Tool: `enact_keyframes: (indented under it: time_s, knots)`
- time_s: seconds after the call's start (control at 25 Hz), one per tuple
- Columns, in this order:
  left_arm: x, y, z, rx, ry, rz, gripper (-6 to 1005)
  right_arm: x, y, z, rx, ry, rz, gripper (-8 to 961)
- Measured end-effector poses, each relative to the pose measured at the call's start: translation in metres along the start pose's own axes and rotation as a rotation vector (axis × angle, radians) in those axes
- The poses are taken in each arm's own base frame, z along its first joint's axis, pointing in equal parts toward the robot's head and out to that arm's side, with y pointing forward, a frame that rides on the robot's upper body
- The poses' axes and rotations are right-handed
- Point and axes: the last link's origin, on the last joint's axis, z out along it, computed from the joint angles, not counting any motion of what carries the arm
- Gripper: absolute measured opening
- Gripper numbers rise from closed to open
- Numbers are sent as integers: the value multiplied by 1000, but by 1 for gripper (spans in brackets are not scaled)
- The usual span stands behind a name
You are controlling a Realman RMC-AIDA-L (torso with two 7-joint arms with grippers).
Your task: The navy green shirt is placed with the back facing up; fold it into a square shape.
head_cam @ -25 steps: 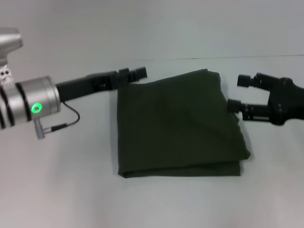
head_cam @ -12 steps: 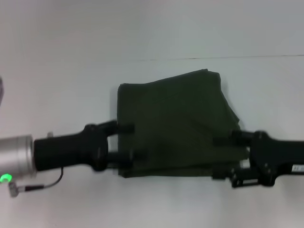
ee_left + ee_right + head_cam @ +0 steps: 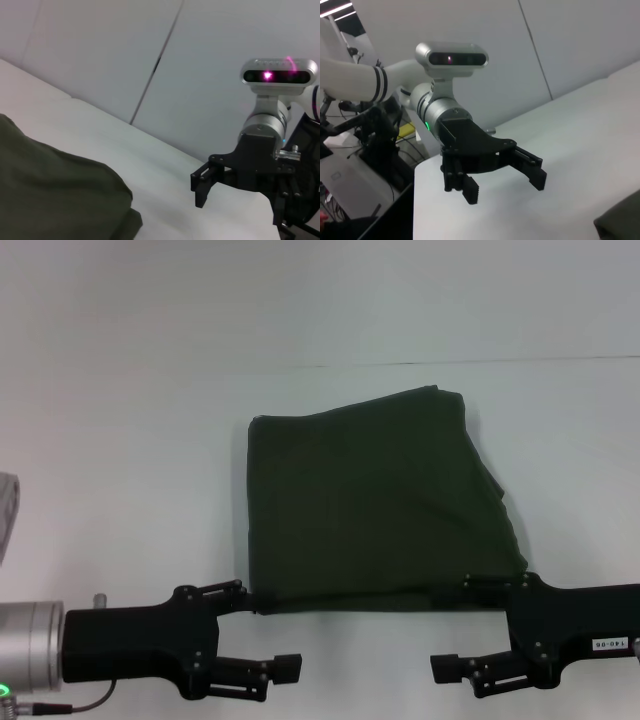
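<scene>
The navy green shirt (image 3: pixel 370 500) lies folded into a rough square in the middle of the white table, plain side up, with its layered edge along the near side. My left gripper (image 3: pixel 265 630) stands open just off the shirt's near left corner, one finger touching or hovering at that corner. My right gripper (image 3: pixel 457 627) is open at the near right corner in the same way. Neither holds fabric. The left wrist view shows the shirt's edge (image 3: pixel 50 195) and the right gripper (image 3: pixel 210 180) farther off. In the right wrist view are the left gripper (image 3: pixel 505 175) and a shirt corner (image 3: pixel 620 220).
The white table (image 3: pixel 130 440) runs back to a dark line (image 3: pixel 400 364) at its far side. Something pale grey (image 3: pixel 8 510) pokes in at the left edge of the head view. Beyond the table's end (image 3: pixel 417 190) stand cables and equipment.
Both arms have swept from the shirt's far corners toward me to its near edge. The shirt has kept its folded shape. Both grippers stay open.
</scene>
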Motion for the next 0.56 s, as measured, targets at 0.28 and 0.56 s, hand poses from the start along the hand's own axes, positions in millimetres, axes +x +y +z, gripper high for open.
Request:
enact_keyframes:
  time_s: [0.28,0.56]
  knots:
    - [1,1,3,-22,-11,-1,949,0,0,1,-6,14,5,931]
    - [1,2,5,-29,-15,-3,949,0,-1,0,-7,19,7,931]
